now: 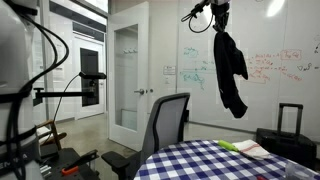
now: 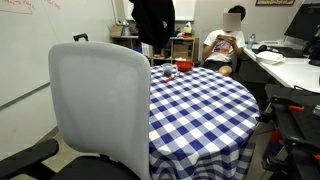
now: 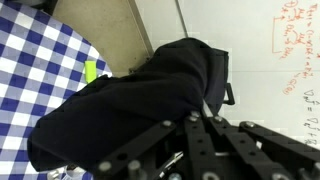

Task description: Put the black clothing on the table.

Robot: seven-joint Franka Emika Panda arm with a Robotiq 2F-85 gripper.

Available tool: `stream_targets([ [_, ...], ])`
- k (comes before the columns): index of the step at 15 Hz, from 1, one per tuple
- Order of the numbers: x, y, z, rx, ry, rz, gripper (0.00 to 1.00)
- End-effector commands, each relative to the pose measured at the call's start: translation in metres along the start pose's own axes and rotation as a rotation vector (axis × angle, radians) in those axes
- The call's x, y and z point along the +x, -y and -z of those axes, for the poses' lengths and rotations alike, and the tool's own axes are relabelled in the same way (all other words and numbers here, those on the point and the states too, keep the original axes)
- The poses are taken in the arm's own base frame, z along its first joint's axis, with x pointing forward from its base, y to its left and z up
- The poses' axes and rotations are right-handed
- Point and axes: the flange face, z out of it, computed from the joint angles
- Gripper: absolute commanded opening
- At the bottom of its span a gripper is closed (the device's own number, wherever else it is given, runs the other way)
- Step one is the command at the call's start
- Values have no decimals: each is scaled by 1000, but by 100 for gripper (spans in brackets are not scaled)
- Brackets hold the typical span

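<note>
The black clothing hangs limp from my gripper, high in the air beside the whiteboard wall. It also shows in an exterior view at the far side of the table and fills the wrist view. My gripper is shut on the garment's top. The table with the blue-and-white checkered cloth lies below and to the side of the hanging garment; it shows in both exterior views and at the wrist view's left.
A grey-backed office chair stands at the table's edge. A black suitcase stands by the wall. A yellow-green item and a folded cloth lie on the table. A seated person is beyond the table, near desks.
</note>
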Motion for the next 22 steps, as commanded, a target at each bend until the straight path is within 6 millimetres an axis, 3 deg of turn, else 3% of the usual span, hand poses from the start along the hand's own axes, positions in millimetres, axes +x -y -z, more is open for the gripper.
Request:
stream_targets([
  [1, -29, -29, -27, -63, 42, 8, 1],
  [5, -56, -73, -88, -166, 45, -13, 1],
  [12, -77, -147, -198, -307, 18, -108, 1],
  [15, -77, -171, -233, -352, 8, -109, 1],
  [19, -61, -199, -254, -392, 1, -147, 1],
  [22, -48, -214, -245, -374, -21, -186, 1],
])
